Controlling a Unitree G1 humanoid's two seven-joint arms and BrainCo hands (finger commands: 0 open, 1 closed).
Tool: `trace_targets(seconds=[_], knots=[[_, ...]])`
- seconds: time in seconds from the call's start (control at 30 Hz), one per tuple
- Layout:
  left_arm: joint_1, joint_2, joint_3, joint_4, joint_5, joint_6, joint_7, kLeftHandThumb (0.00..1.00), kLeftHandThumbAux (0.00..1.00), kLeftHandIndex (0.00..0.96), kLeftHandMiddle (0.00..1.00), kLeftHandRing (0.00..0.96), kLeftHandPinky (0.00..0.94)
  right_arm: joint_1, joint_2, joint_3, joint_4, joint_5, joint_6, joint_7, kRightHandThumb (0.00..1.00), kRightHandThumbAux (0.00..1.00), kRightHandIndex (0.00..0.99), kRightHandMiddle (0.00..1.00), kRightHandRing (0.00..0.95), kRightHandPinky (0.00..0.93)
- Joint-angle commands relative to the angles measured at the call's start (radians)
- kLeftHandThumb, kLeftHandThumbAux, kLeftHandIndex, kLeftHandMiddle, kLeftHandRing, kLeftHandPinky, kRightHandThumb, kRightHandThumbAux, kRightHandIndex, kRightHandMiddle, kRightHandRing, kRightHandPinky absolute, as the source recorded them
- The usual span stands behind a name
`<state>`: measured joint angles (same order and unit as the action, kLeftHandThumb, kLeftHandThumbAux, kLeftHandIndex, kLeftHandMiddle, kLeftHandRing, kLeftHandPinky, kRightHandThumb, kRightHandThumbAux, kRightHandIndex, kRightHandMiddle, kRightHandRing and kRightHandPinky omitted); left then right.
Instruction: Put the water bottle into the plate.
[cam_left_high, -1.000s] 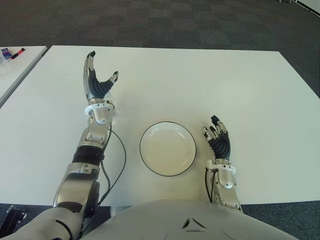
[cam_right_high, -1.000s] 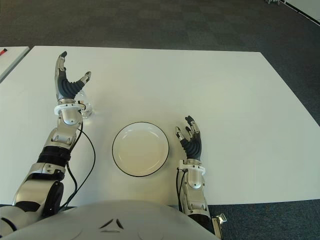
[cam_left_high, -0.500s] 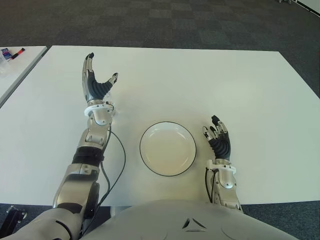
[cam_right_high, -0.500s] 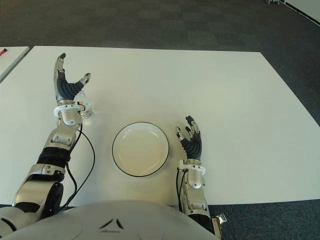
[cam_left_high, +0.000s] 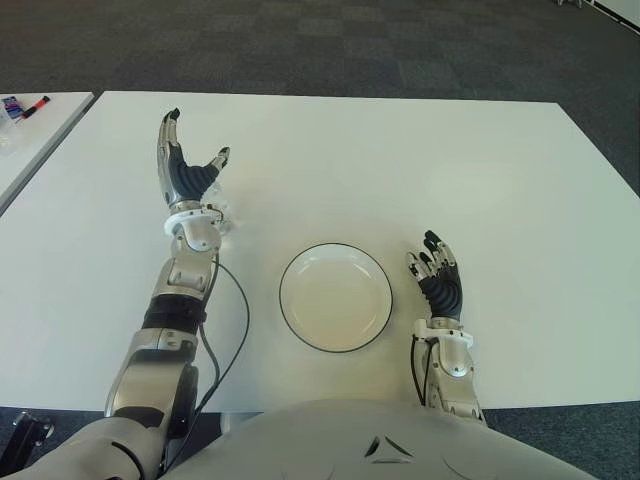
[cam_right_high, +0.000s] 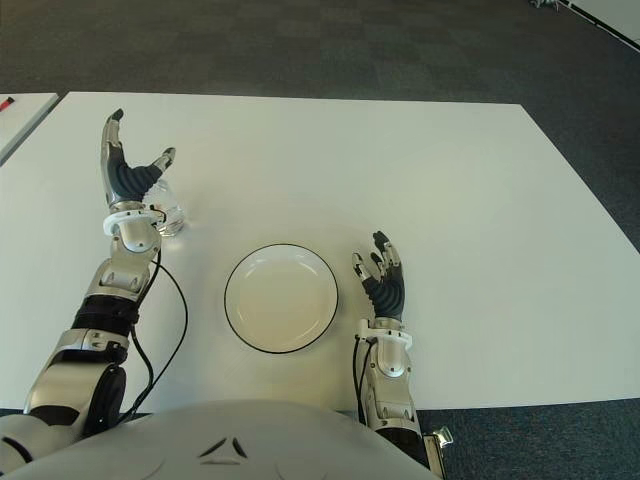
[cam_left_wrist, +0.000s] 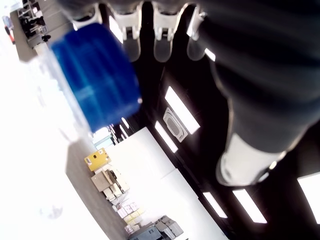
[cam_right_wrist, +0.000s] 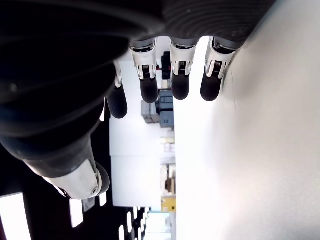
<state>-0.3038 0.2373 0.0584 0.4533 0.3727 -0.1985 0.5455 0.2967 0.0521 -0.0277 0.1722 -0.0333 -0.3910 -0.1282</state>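
Note:
A clear water bottle (cam_right_high: 168, 216) with a blue cap (cam_left_wrist: 95, 75) is on the white table (cam_left_high: 450, 160), mostly hidden behind my left wrist. My left hand (cam_left_high: 197, 140) is raised over it with fingers spread and the thumb apart, holding nothing. The white plate (cam_left_high: 335, 300) with a dark rim lies empty near the table's front edge, to the right of the bottle. My right hand (cam_left_high: 435, 265) shows just right of the plate, its fingers (cam_right_wrist: 175, 75) slightly curled and relaxed, holding nothing.
A second white table (cam_left_high: 30, 130) stands at the far left with markers (cam_left_high: 28, 104) on it. A black cable (cam_left_high: 243, 320) hangs along my left forearm, close to the plate's left side. Dark carpet lies beyond the far table edge.
My left hand has drifted slightly to the left, still open over the bottle. The right hand, plate and bottle have not moved.

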Motion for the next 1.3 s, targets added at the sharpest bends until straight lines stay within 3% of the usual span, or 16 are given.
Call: trace_targets(seconds=[0.03,0.8,1.3], knots=[[0.014,-0.004,0.000,0.012,0.000,0.008,0.003,0.189,0.760,0.014,0.043,0.040,0.089,0.017,0.008,-0.007,0.036,0.006,0.037,-0.002,0.510,0.731,0.178,0.114,0.085,0.117],[0.023,0.013,0.001,0.031,0.000,-0.008,-0.004,0.194,0.761,0.021,0.048,0.045,0.094,0.022,0.003,-0.007,0.025,0.006,0.046,0.003,0.511,0.718,0.190,0.119,0.084,0.114],[0.034,-0.005,-0.004,0.009,-0.004,0.024,-0.014,0.221,0.766,0.015,0.045,0.039,0.086,0.023,0.002,-0.011,0.022,0.011,0.050,0.009,0.511,0.715,0.186,0.117,0.086,0.116]])
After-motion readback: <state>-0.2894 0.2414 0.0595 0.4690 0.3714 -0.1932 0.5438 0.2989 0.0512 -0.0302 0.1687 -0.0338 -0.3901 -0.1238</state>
